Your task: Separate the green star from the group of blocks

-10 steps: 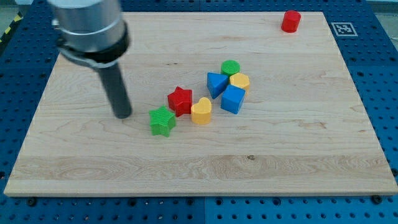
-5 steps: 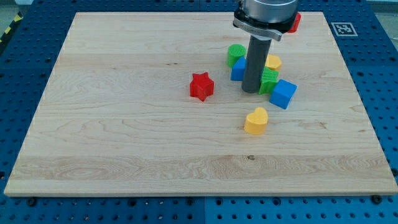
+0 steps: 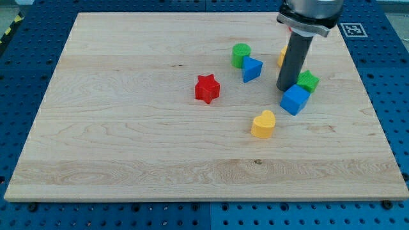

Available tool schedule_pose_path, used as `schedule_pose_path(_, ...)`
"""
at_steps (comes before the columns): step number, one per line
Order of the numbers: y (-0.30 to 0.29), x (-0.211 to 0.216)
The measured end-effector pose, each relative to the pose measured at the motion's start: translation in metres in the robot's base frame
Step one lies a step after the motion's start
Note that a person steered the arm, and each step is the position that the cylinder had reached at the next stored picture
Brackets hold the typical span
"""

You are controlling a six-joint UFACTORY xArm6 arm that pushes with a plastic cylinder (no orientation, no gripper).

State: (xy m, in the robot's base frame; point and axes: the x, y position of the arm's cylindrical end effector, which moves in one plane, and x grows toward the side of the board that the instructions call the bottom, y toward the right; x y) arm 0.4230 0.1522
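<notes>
Farthest to the view's left of the blocks, the red star [image 3: 207, 88] sits alone near the middle of the board [image 3: 128, 128]. Right of it, toward the top, the green cylinder [image 3: 241, 55] and the blue triangle [image 3: 251, 68] stand just beside each other, and below them the yellow heart [image 3: 263, 124] lies by itself. Next comes my tip [image 3: 285, 88], planted just left of the blue cube [image 3: 294, 99]; there is no claw here, only the rod, so nothing is grasped. A yellow block [image 3: 282, 56] peeks out behind the rod, its shape unclear. The green star [image 3: 308, 81] sits just right of the rod, touching or nearly touching the cube's upper edge. I judge the job partly done: the star is clear of most blocks, but the cube and yellow block remain close.
</notes>
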Motion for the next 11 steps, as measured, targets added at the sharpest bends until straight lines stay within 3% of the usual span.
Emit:
schedule_pose_path(3,0.028,0.037)
schedule_pose_path(4,0.067,0.021)
schedule_pose_path(5,0.064,-0.008)
schedule_pose_path(7,0.077,0.005)
schedule_pose_path(9,0.007,0.031)
schedule_pose_path(11,0.028,-0.055)
